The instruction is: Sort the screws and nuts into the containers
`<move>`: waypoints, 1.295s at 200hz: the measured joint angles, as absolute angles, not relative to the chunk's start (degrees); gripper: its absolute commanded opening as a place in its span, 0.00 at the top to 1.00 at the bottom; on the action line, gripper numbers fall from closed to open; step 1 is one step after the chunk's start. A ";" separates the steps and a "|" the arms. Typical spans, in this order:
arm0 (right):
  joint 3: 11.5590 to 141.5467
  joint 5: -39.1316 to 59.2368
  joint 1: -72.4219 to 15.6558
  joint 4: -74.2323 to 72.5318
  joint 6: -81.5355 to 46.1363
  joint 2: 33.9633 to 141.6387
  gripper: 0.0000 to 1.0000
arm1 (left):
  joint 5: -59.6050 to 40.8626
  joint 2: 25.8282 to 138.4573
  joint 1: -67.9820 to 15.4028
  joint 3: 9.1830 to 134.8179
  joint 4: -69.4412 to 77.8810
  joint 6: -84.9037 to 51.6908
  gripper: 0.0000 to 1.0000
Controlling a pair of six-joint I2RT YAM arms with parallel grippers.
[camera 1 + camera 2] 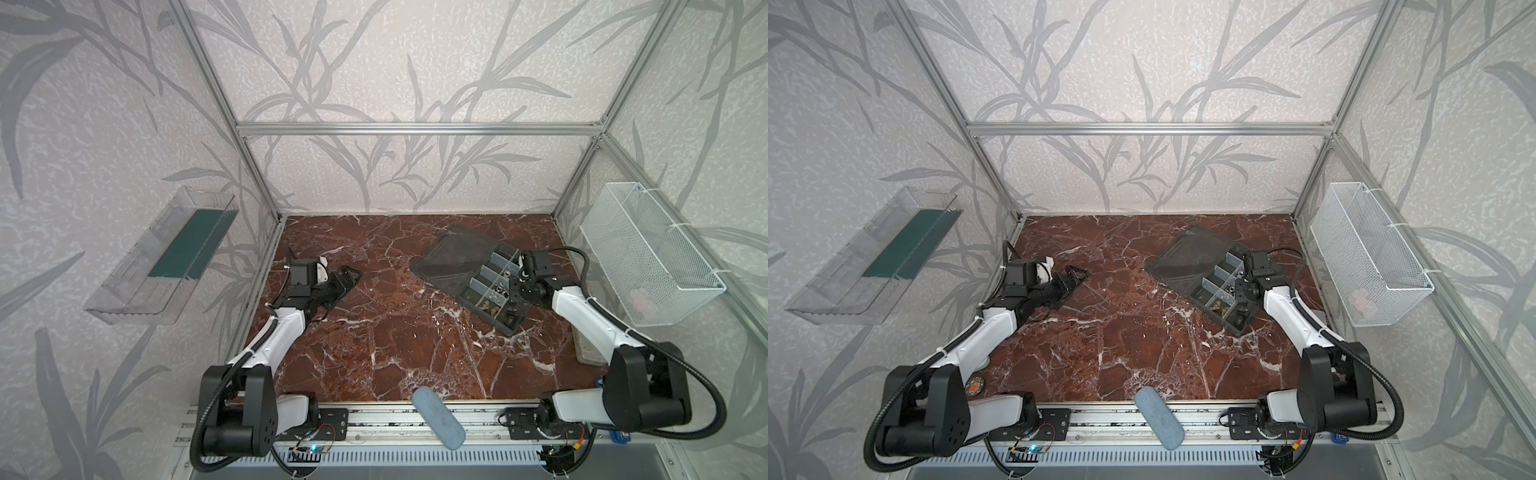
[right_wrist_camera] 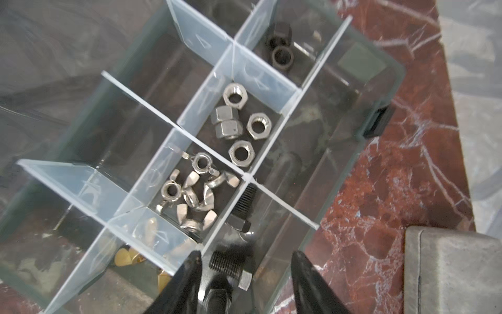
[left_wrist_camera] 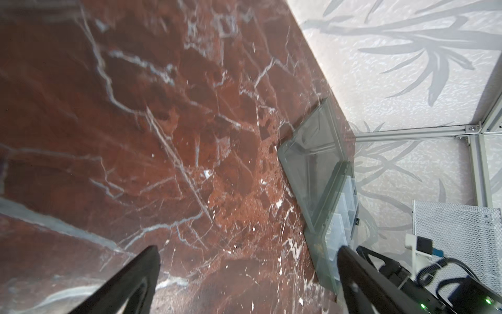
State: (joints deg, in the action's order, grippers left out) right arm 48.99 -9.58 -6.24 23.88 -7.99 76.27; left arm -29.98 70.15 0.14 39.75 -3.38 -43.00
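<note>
On the table [image 1: 374,353] the organizer box [image 1: 494,291] sits rear-right, and its lid [image 1: 451,257] lies open on the box's rear-left side. On the right wall hangs the wire basket [image 1: 652,257], and on the left wall the tray [image 1: 162,257]. Inside the box (right wrist view) the nuts [image 2: 239,119] lie in one middle compartment. The wing nuts [image 2: 195,190] lie in the adjoining one, w/ a divider btwn. The screws [image 2: 231,265] lie in the compartment just beside the wing nuts, w/ the right gripper [image 2: 245,254] over them. At table left, the left gripper [image 1: 349,277] is well apart from the box.
</note>
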 measured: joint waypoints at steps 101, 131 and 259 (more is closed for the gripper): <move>37.23 -7.35 -3.66 -1.08 -1.65 77.43 0.44 | -9.17 58.00 0.25 32.77 6.68 -23.92 0.01; 30.79 -6.04 -3.64 -14.59 -1.37 79.81 0.44 | -3.01 56.29 0.30 28.45 11.31 -18.41 0.01; 20.45 -1.96 -3.86 -53.71 1.45 90.19 0.33 | 9.26 75.64 0.71 21.96 36.73 -5.54 0.00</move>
State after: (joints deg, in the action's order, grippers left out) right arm 20.45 -1.96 -3.86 -53.71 1.45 90.19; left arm 9.26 75.64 0.71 21.96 36.73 -5.54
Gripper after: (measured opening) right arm 0.613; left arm 0.994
